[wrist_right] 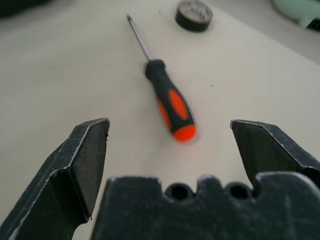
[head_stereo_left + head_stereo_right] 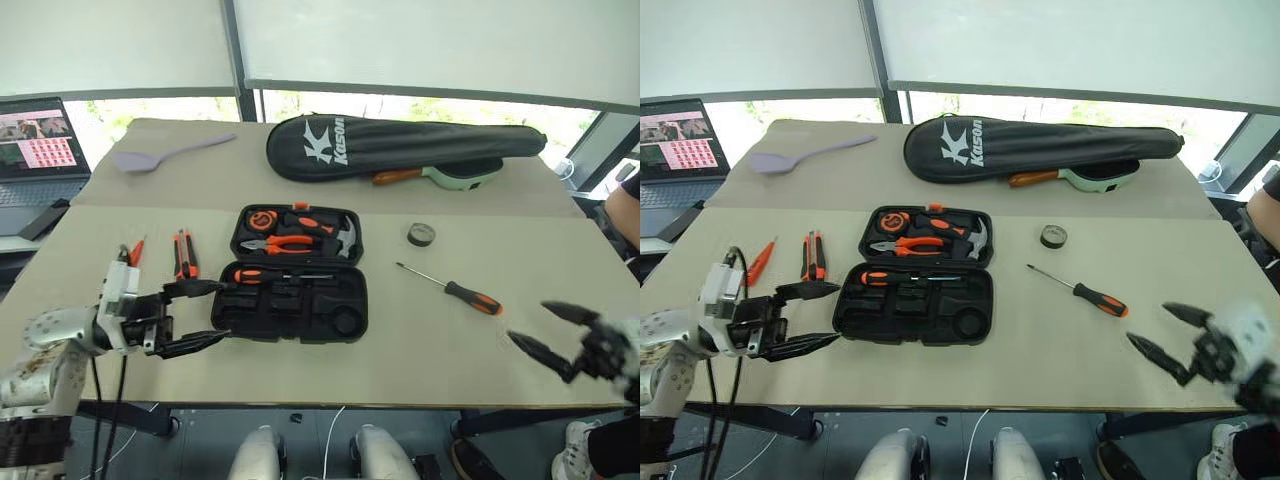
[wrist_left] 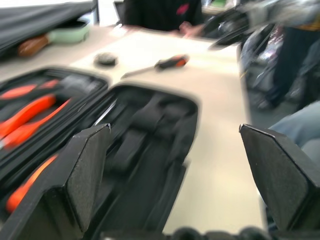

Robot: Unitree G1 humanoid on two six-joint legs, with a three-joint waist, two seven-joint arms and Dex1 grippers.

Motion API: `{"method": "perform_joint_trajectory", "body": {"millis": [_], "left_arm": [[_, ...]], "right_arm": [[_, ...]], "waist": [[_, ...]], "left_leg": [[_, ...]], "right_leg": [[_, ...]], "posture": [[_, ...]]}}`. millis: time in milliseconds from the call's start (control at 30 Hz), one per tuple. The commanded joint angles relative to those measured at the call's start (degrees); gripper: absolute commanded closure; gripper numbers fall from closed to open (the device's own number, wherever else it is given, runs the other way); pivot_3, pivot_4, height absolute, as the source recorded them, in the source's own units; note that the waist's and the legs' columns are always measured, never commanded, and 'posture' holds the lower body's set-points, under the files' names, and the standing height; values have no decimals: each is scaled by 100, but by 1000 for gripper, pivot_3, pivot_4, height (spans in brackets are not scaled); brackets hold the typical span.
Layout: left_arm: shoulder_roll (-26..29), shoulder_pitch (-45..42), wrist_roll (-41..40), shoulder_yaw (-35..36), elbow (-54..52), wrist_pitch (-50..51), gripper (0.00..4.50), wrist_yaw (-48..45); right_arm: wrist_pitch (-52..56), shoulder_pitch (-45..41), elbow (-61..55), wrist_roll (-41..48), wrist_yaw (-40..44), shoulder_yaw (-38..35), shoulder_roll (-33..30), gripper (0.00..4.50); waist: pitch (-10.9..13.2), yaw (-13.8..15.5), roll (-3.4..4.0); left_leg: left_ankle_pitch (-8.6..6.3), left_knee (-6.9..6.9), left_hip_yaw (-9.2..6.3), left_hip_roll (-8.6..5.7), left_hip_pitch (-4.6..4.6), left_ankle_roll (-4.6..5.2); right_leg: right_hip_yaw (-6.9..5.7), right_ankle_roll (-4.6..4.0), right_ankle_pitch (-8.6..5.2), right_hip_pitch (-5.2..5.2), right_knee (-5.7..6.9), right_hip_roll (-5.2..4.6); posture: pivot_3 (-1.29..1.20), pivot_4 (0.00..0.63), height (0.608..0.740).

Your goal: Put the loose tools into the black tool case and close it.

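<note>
Black tool case point(image 2: 290, 275) lies open; both tools spread wide, holding nothing.

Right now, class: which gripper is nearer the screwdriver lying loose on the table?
Right. The right gripper hangs open just short of the screwdriver handle; the left gripper sits across the tool case.

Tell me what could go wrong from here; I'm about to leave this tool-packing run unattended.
The screwdriver on the table lies aslant to the open right gripper, so a grasp may roll it or pinch it crookedly.
The utility knife and tester pen lie close together near the open left gripper, so reaching for one may nudge the other.
If the tape roll stays out, the black tool case may get closed early.
</note>
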Motion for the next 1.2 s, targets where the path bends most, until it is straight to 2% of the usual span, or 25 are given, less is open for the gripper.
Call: {"method": "perform_joint_trajectory", "body": {"millis": [33, 133, 300, 333, 433, 533, 567, 633, 733, 867, 1000, 1067, 1200], "left_arm": [[-78, -53, -171, -45, -441, 196, 61, 224], [-189, -23, -73, -191, -590, 146, 61, 303], [-197, 21, -67, -176, -700, 164, 61, 394], [-190, 36, -61, -167, -708, 153, 0, 398], [-159, 94, -53, -123, -716, 128, 0, 384], [-174, 53, -33, -141, -667, 103, 0, 383], [-225, 31, -20, -120, -646, -1, 0, 375], [-220, 45, -41, -108, -593, -14, 0, 337], [-158, 111, -68, -58, -547, 25, 0, 303], [-104, 258, -6, 159, -429, -61, 0, 350], [-43, 458, 8, 416, -367, -62, 0, 434], [-33, 534, 6, 498, -359, -56, 0, 487], [-90, 963, 34, 756, -423, -139, 0, 576]], "right_arm": [[309, -776, 624, -389, 234, 725, -238, 0], [223, -1990, 1728, -975, 427, 1550, -202, 0], [-6, -2677, 2544, -1273, 872, 2104, -125, 0], [-103, -2762, 2654, -1295, 882, 2127, -89, 502], [-143, -2868, 2723, -1233, 1134, 2172, -80, 1295], [-406, -2824, 2662, -1067, 1445, 2045, -101, 2481], [-549, -2808, 2636, -1002, 1565, 1985, -113, 2700], [-828, -2748, 2420, -689, 1971, 1768, -160, 3446], [-783, -2704, 1981, -381, 2293, 1570, -258, 3492], [290, -2785, 348, 443, 2503, 1544, -268, 3492], [1529, -3539, -1045, 591, 2066, 2445, 178, 3492], [1896, -3906, -1250, 374, 1796, 2869, 448, 3492], [2638, -4864, -971, -410, 869, 4041, 1572, 3492]], "waist": [[0, 47, 0], [2, 22, 5], [3, 42, 6], [3, 29, 6], [3, 13, 6], [3, 12, 6], [3, 14, 6], [3, 16, 6], [4, 15, 7], [7, -25, 13], [9, -77, 13], [10, -116, 11], [14, -126, 4]], "left_leg": [[0, -3, 5, -1, -2, 0], [0, -18, 11, -3, -12, 0], [-2, -19, 11, -10, -44, 5], [-3, -21, 12, -10, -50, 6], [-4, -20, 14, -10, -56, 7], [-4, -20, 15, -9, -55, 7], [-4, -20, 16, -9, -55, 7], [-4, -20, 16, -9, -55, 7], [-4, -20, 16, -9, -56, 7], [-4, -20, 7, -3, -54, 7], [-4, -26, -10, 9, -51, 6], [-4, -26, -13, 14, -50, 5], [-4, -26, -6, 9, -55, 5]], "right_leg": [[-2, 0, -1, 0, 0, 5], [-6, -3, -6, -14, -2, 8], [-6, 3, -4, -43, -2, 5], [-6, 3, -4, -50, -2, 3], [-3, 6, -2, -57, -2, 2], [-2, 6, -2, -57, -1, 3], [-2, 7, -2, -57, -1, 3], [-2, 7, -2, -57, -1, 3], [-2, 7, -2, -59, 0, 3], [-1, 6, -1, -62, 3, 6], [3, -3, 4, -72, 6, 14], [0, -8, 6, -72, 7, 15], [-1, -9, 7, -83, 8, 4]], "posture": [[0, 150, 740], [0, 150, 740], [0, 150, 740], [0, 150, 740], [0, 150, 740], [0, 150, 740], [0, 150, 740], [0, 150, 740], [0, 150, 740], [0, 150, 740], [0, 150, 740], [0, 150, 740], [0, 150, 740]]}}
